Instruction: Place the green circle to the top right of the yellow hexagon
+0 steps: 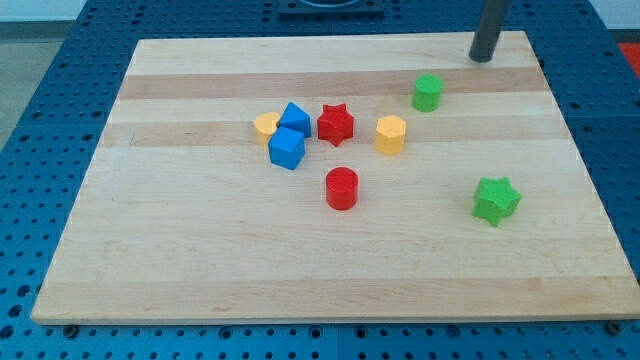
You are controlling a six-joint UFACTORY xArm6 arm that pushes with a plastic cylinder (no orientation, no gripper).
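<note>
The green circle [427, 92] stands on the wooden board toward the view's top right. The yellow hexagon [390, 134] sits just below and to the left of it, a small gap between them. My tip [482, 58] rests near the board's top edge, above and to the right of the green circle, apart from it.
A red star [336, 124], two blue blocks [294, 118] [286, 148] and a yellow block [265, 126] cluster left of the hexagon. A red cylinder [342, 188] stands below them. A green star [496, 199] lies at the right. The board's top edge [330, 41] is close to my tip.
</note>
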